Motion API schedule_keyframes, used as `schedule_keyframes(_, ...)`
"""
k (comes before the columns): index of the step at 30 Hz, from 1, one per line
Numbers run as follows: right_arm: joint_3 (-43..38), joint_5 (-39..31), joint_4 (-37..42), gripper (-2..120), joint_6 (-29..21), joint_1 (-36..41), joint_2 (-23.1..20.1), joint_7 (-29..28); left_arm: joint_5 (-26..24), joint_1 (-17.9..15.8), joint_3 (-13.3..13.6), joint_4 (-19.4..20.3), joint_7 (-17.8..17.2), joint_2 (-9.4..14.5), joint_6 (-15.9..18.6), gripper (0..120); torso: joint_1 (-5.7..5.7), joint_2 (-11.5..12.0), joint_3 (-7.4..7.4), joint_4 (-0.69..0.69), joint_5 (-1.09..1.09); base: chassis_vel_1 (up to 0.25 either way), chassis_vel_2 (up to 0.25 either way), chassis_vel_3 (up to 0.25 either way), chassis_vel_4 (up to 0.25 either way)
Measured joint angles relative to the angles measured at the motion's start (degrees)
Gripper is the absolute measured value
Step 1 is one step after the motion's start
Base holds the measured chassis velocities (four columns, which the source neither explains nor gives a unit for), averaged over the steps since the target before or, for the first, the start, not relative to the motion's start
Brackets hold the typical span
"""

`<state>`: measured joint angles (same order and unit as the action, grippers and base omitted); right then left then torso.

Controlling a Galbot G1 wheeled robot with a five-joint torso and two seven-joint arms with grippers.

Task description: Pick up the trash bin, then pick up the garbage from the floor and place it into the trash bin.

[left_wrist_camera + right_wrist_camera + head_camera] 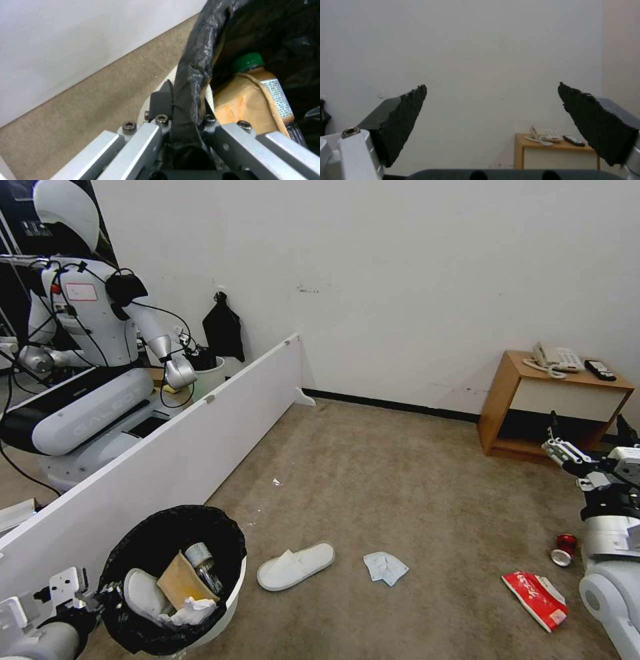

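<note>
- Black bag plastic folded over the rim of the trash bin [175,579] is pinched in the left claw [181,110], which grips the rim on the left side; the bin hangs in that grip next to the white partition board [167,460].
- Inside the bin lie one slipper, a cardboard scrap, a tissue and a small bottle, so the job appears to be midway through collecting.
- On the carpet beside the bin lies the white slipper [295,566]; beyond it the crumpled tissue [385,567], farther still the red snack packet [536,599] and the red can [564,549].
- The right claw [491,117] is spread wide and empty, raised far from the bin, facing the wall and the wooden side table [550,403].
- Next, I judge, it must lower onto one of these pieces.
- The left wrist view reveals the pinch and the green bottle cap [248,61]; the head view gives the litter's layout.
</note>
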<state>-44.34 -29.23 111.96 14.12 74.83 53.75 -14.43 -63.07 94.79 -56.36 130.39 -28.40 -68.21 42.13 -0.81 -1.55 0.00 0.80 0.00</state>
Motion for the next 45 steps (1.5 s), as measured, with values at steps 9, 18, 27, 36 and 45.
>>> schedule_keyframes(9,0.43,0.14,-0.44,100,0.33,-0.20,0.06,0.18,0.12,-0.39,0.18,-0.11,0.00,-0.11,0.00,1,-0.02,0.00,0.01,-0.01,0.02,-0.065,0.078,0.078,-0.063)
schedule_keyframes(18,0.83,0.62,-0.77,100,0.39,-0.58,0.06,0.19,0.12,-0.44,0.08,-0.16,-0.05,-0.02,0.00,1,-0.01,0.00,0.00,0.00,0.00,-0.010,0.012,0.014,-0.016)
schedule_keyframes(27,0.85,0.63,-0.50,100,0.65,-0.16,0.16,0.20,-0.07,-0.23,-0.05,0.06,-0.54,0.01,0.00,1,-0.01,0.00,0.00,0.00,0.01,0.000,0.000,0.000,0.000)
schedule_keyframes(36,0.88,0.59,-0.01,100,0.66,0.14,0.11,0.23,-0.31,0.00,-0.25,0.49,-0.55,0.24,0.00,1,0.00,0.00,0.00,0.00,0.00,0.000,0.000,0.000,0.000)
schedule_keyframes(45,1.14,0.59,0.15,100,0.58,0.15,0.23,0.13,-0.68,0.24,-0.36,0.75,-0.67,0.22,0.00,1,0.00,0.00,0.00,0.00,0.00,0.000,0.000,0.000,0.000)
